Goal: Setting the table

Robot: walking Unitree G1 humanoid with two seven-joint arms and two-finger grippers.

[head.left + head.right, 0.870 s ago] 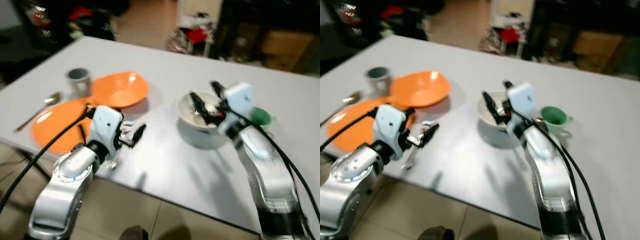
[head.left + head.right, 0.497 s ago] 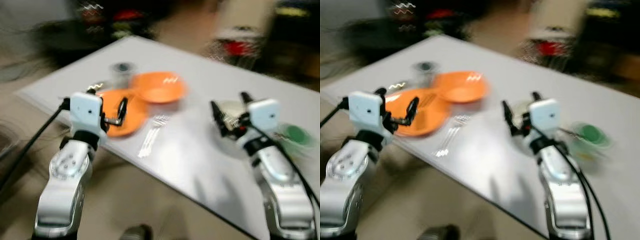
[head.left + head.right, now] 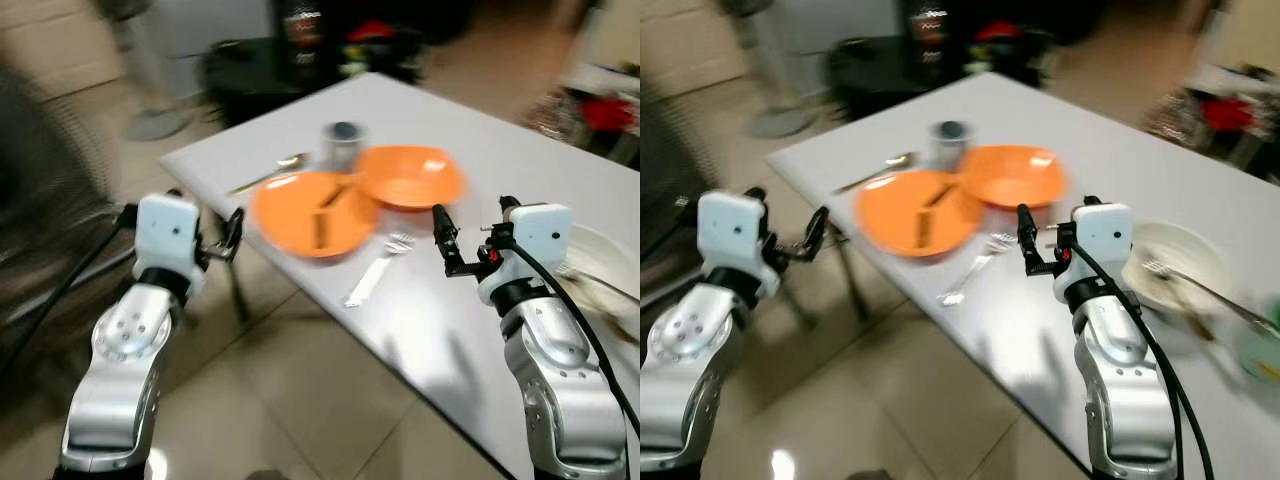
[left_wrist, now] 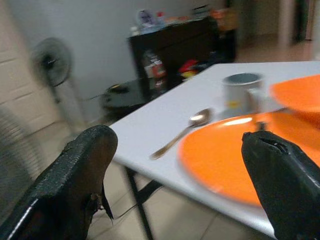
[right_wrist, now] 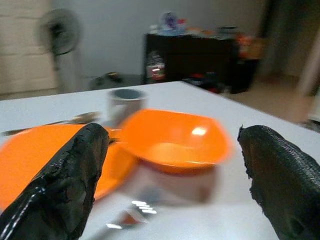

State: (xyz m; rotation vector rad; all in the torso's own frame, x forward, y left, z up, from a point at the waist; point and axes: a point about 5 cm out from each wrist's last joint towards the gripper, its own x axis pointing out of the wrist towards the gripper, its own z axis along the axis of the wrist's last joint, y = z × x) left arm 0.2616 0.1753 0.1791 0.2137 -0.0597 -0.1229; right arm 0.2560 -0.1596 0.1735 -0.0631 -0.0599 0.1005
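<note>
Overhead, in the left eye view, a white rectangular tabletop (image 3: 480,150) is being shown with its near-left corner pointing toward a tiled floor (image 3: 290,400). A flat round orange plate (image 3: 312,211) is lying close to that corner, with a dark stick-like item across it that cannot be identified. A shallow orange bowl (image 3: 410,177) is touching the plate on the side away from the corner, and a small grey metal cup (image 3: 342,146) is standing just behind both. A long silver spoon (image 3: 265,174) is resting along the left edge, and a silver fork (image 3: 375,277) is lying near the front edge beside the plate. The left gripper (image 3: 205,235) is being held off the table, past the corner, released and carrying nothing.

In the right eye view, the right gripper (image 3: 1045,240) is being held above the front edge, spread and empty, just beside a white bowl (image 3: 1175,270) with cutlery in it.

In the left wrist view, the plate, cup and spoon are being framed between the parted fingers (image 4: 80,195).

In the right wrist view, the orange bowl is sitting between the separated fingers (image 5: 65,185).
</note>
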